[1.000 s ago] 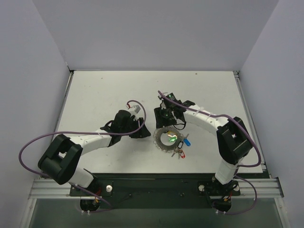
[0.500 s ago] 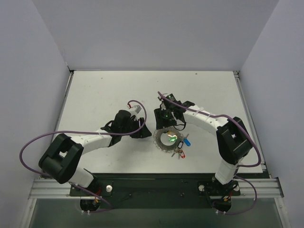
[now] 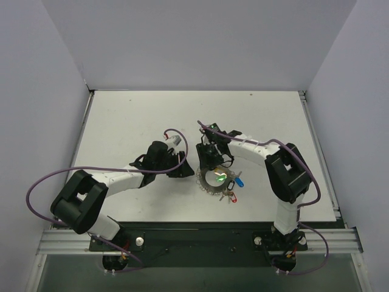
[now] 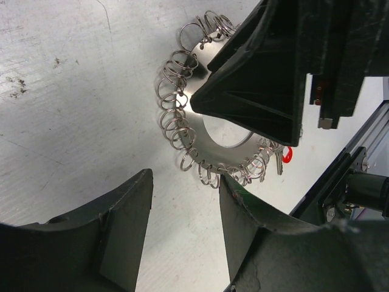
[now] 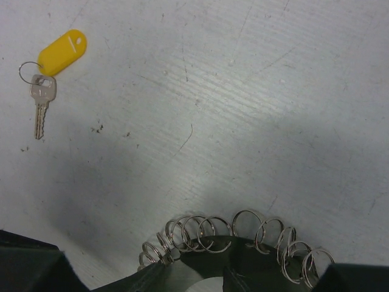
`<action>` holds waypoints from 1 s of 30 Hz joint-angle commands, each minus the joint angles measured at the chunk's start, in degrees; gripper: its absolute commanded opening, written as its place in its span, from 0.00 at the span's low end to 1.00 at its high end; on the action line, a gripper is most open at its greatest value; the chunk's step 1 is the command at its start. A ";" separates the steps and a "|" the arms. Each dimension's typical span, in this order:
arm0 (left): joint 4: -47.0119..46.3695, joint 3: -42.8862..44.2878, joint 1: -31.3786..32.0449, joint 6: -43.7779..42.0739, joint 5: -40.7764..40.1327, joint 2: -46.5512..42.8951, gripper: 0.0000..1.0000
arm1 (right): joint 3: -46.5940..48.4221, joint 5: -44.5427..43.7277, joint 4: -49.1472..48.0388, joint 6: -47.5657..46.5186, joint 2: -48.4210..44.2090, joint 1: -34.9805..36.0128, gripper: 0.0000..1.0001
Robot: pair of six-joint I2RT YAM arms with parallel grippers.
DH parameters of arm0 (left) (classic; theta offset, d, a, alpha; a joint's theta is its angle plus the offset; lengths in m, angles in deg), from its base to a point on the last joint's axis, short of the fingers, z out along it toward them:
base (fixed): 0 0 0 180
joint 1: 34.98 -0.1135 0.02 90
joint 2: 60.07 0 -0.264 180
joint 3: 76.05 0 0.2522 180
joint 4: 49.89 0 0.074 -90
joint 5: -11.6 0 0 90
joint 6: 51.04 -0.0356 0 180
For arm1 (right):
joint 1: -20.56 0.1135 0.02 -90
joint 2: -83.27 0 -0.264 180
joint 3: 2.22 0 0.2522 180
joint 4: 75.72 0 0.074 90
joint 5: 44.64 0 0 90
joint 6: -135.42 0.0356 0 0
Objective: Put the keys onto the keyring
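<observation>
Gleaming flat keyring edged with small wire rings (image 4: pixel 172 121), scuffed table (image 4: pixel 73 109)

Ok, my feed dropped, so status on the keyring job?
Left gripper open, just short of keyring. Right gripper low over keyring, grip unclear. Yellow-tagged key lying loose, apart. No obstruction seen.

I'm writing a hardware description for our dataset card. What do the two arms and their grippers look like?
Both the left arm and right arm have white link shells, black joint housings and black bases. Loose purple cables loop alongside each. The left gripper and right gripper are matte black with chunky wedge-shaped fingers. No markings are legible.
</observation>
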State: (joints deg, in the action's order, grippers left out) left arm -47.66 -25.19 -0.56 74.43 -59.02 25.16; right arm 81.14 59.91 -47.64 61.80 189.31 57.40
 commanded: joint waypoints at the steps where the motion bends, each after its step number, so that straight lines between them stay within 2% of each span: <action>1: -3.24 0.25 -0.14 0.13 1.28 0.20 0.57 | 2.73 0.83 1.67 0.32 1.36 0.43 0.42; 11: -3.77 0.07 -0.14 0.66 1.37 0.73 0.57 | 6.16 0.40 1.58 0.93 4.17 0.43 0.29; 20: -3.24 0.34 -0.14 0.57 1.19 0.55 0.57 | 8.97 -2.68 1.41 1.64 4.62 -0.45 0.27; 26: -3.06 0.25 -0.22 0.31 1.10 0.72 0.57 | 6.52 -2.16 1.41 1.19 0.84 -0.45 0.33; 30: -3.59 0.60 -0.14 0.48 1.45 1.16 0.57 | 4.23 -1.18 0.62 1.11 0.05 -0.10 0.47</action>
State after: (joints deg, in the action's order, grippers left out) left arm -48.77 -25.19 -0.56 74.78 -58.41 26.02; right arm 87.37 58.71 -47.85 63.11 193.30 57.29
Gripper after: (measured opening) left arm 0.571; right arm 0.410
